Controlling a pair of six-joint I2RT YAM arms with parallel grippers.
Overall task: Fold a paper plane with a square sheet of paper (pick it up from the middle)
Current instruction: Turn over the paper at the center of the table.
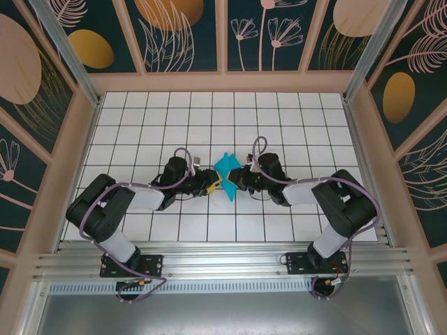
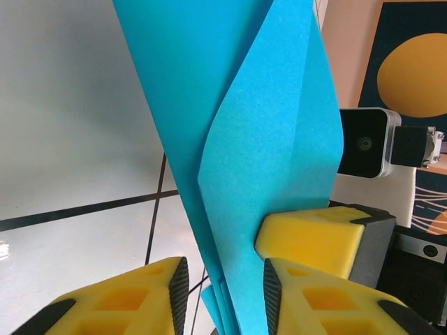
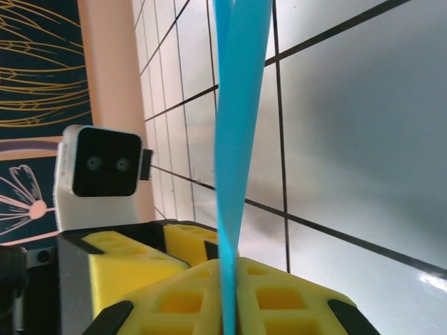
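The teal square sheet of paper (image 1: 226, 167) is folded into a creased, layered shape and is held on edge above the tiled table's middle. My right gripper (image 3: 229, 296) is shut on its lower edge, and the paper (image 3: 237, 105) rises as a thin blade from between the yellow fingers. My left gripper (image 2: 225, 293) is open. The paper (image 2: 251, 125) stands between its pads, close to the right pad (image 2: 271, 289) and apart from the left one. In the top view both grippers, left (image 1: 213, 183) and right (image 1: 235, 177), face each other with the paper between them.
A white grid-tiled table (image 1: 140, 125) lies inside patterned walls (image 1: 42, 84), with an aluminium rail (image 1: 223, 262) at the near edge. One of the right gripper's yellow fingers (image 2: 314, 237) and its wrist camera (image 2: 363, 143) sit close beside my left fingers.
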